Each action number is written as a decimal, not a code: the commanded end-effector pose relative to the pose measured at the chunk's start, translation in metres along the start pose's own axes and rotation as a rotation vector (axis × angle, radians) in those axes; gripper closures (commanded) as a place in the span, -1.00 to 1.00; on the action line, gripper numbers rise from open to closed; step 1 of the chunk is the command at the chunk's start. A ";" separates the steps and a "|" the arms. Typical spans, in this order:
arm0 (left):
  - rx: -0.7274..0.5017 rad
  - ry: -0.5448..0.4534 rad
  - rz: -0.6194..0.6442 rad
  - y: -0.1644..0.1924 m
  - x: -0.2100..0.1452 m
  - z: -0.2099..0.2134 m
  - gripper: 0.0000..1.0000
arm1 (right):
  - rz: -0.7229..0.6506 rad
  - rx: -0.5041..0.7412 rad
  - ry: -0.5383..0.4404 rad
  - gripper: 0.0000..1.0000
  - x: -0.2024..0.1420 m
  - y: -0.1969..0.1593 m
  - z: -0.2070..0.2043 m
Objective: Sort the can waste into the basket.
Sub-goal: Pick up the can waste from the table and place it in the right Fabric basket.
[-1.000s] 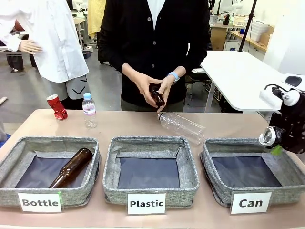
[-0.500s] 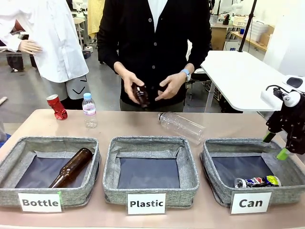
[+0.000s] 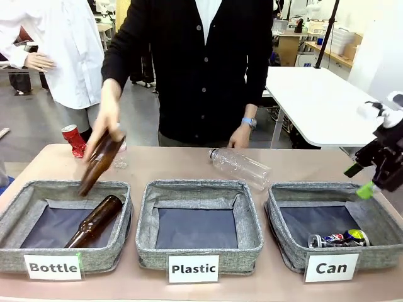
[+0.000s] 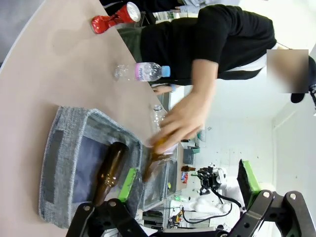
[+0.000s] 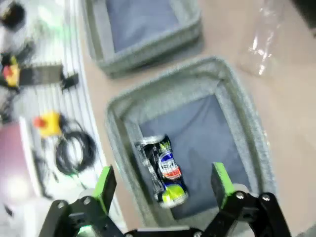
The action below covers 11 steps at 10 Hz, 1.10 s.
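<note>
Dark can (image 3: 339,239) is noted in basket (image 3: 286,253), red can (image 3: 74,139) on table (image 3: 189,165) — left gripper (image 4: 187,181) and right gripper (image 3: 359,180) fingers are spread, nothing held.

Beyond the far edge of the tan table (image 3: 170,165) a grey floor (image 3: 31,126) is seen, with a white table (image 3: 315,100) set beside a pale wall (image 3: 381,56).

Basket labels read Bottle (image 3: 54,267), Plastic (image 3: 194,268) and Can (image 3: 331,267).

Bright, even room light, soft shadows; the right wrist view is motion-blurred.
</note>
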<state>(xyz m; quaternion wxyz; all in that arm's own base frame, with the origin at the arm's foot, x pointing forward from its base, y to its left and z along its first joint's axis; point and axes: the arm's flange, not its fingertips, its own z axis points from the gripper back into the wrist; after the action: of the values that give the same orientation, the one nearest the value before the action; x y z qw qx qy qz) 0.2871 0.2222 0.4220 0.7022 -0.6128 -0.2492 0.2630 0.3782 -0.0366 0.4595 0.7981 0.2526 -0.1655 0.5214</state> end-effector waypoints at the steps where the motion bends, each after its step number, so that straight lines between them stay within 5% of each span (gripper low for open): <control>1: -0.015 0.076 0.044 -0.049 -0.004 0.044 -1.00 | -0.440 0.041 -0.642 -1.00 -0.007 0.000 0.039; 3: -0.030 0.235 0.122 -0.075 0.007 0.098 -1.00 | -0.640 0.113 -0.908 -1.00 -0.046 0.000 0.066; 5: 0.003 0.187 0.084 -0.082 0.028 0.168 -1.00 | -0.830 0.263 -0.963 -1.00 -0.085 -0.014 0.080; 6: -0.001 0.141 0.059 -0.087 0.033 0.197 -1.00 | -0.405 0.154 -0.483 -1.00 -0.058 0.003 0.073; 8: -0.001 0.064 0.023 -0.089 0.043 0.222 -1.00 | -0.405 0.154 -0.483 -1.00 -0.058 0.003 0.073; 11: -0.009 0.050 0.007 -0.078 0.036 0.176 -1.00 | -0.405 0.154 -0.483 -1.00 -0.058 0.003 0.073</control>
<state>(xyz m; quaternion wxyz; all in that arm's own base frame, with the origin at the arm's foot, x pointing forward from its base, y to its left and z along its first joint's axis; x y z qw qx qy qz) 0.1897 0.3924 0.5292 0.7088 -0.6215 -0.2132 0.2567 0.3550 -0.1123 0.4895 0.7985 0.4679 -0.2493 0.2852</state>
